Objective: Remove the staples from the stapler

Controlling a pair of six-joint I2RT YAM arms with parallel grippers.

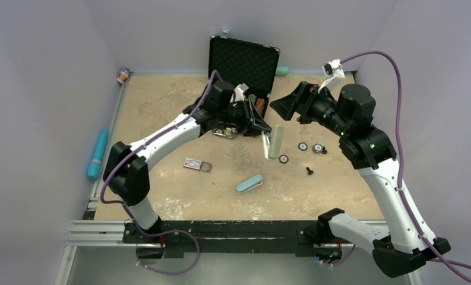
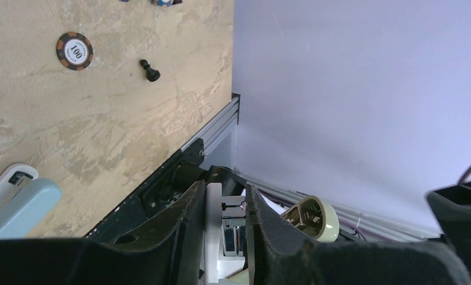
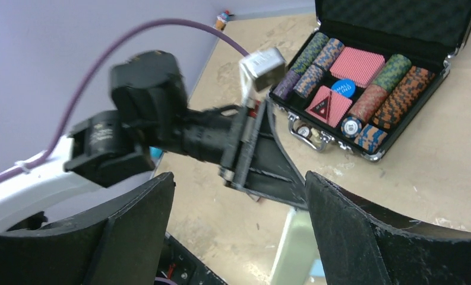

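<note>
Your left gripper (image 2: pixel 224 199) has its fingers pinched on the pale stapler (image 2: pixel 214 234) at mid-table, just near of the open chip case (image 1: pixel 245 59). Your right gripper (image 3: pixel 239 178) hangs close on the stapler's right, fingers spread wide, gripping nothing. The staples cannot be made out in any view.

Tan mottled counter (image 1: pixel 161 107), worn pale patches. Plain lilac-grey walls (image 1: pixel 43 59) close in on the left, far and right edges. Aluminium extrusion rail (image 1: pixel 96 230) runs along the near edge and up the left edge. Light is even and diffuse, shadows soft.
</note>
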